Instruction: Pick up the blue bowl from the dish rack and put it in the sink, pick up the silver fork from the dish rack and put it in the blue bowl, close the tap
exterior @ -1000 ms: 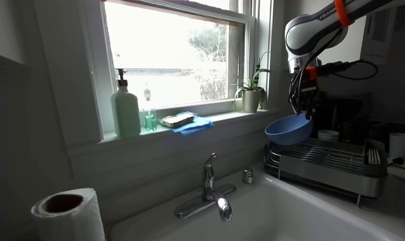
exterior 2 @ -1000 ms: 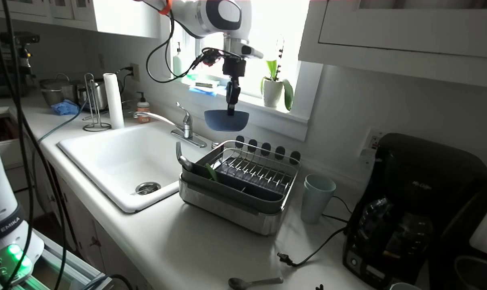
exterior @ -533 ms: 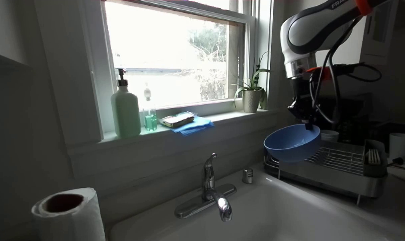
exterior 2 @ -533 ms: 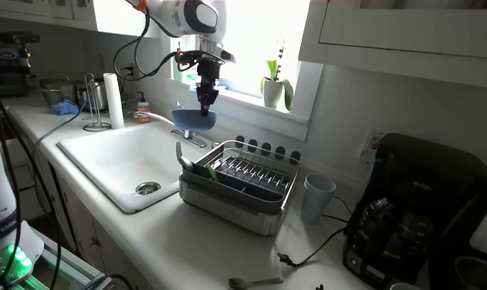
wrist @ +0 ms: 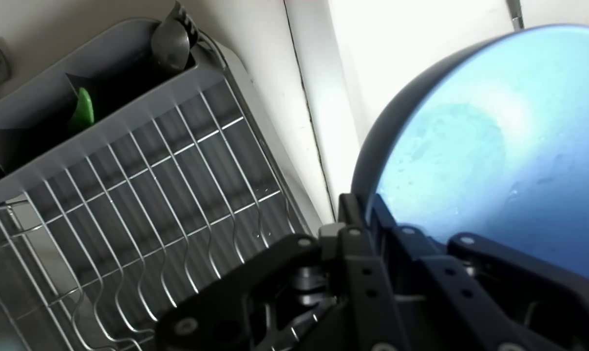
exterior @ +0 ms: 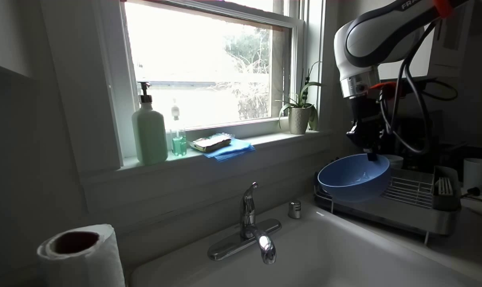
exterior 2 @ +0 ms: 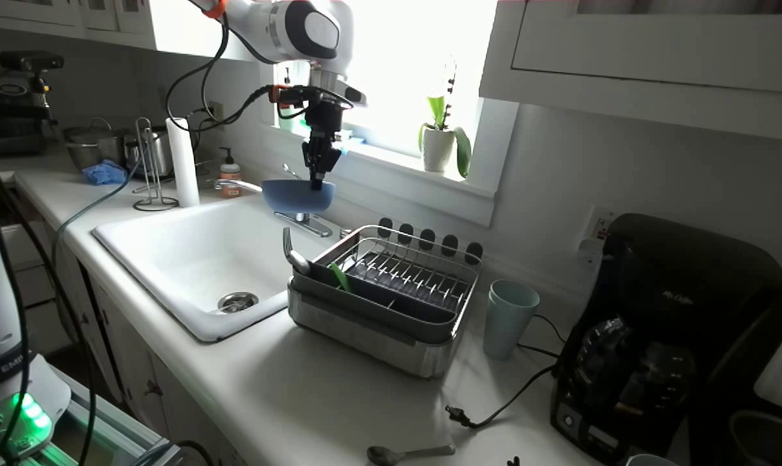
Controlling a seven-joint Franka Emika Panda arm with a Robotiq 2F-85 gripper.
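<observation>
Room in sink point(exterior 2: 200, 262), tap point(exterior: 247, 217) at rim

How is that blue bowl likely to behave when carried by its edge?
The blue bowl seems stiff: its rim curves smoothly right up to where the tool pinches it. It could be slippery, since what look like droplets speckle its inside. It might twist or tilt if bumped, being held at only one side.

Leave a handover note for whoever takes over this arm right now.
Gripper: shut on the rim of the round blue bowl, held in the air.
Silver metal fork: tines up in the dark grey cutlery holder of the silver-wire dish rack.
Done: bowl off the rack.
Left: bowl into the white basin sink, fork into bowl, close the chrome lever tap (no stream visible).
</observation>
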